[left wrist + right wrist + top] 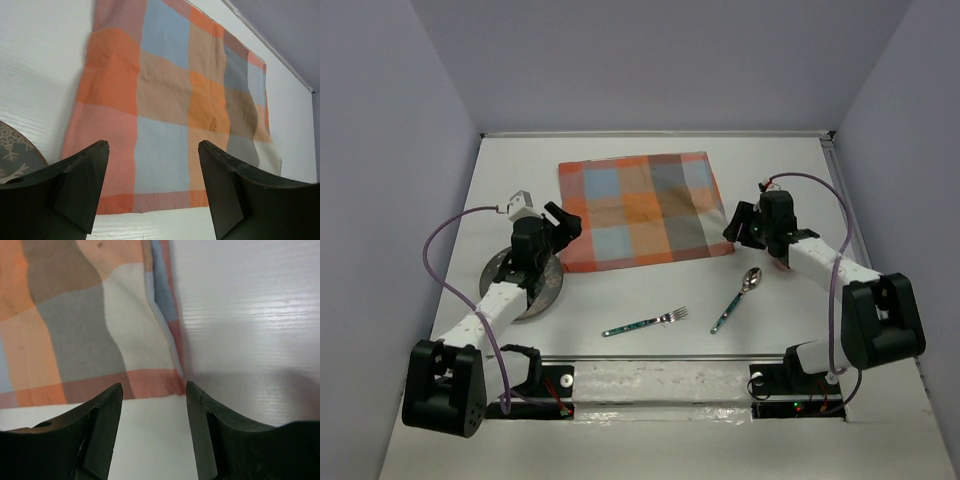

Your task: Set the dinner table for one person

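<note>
The orange-and-grey plaid placemat [640,210] lies flat on the white dinner table [620,290], its right edge slightly rumpled. My left gripper [563,222] hovers open at the placemat's near left corner, nothing between its fingers; the left wrist view shows the placemat [170,100] beyond the left gripper [154,150]. My right gripper [735,228] is closing at the near right corner; in the right wrist view the placemat's corner [150,380] lies just ahead of the right gripper [154,390]. A grey plate [548,290] sits under the left arm. A fork [645,323] and spoon [737,298] lie in front.
The plate's snowflake-patterned rim [15,155] shows at the left edge of the left wrist view. Purple walls enclose the table on three sides. A raised rail [650,357] runs along the near edge between the arm bases.
</note>
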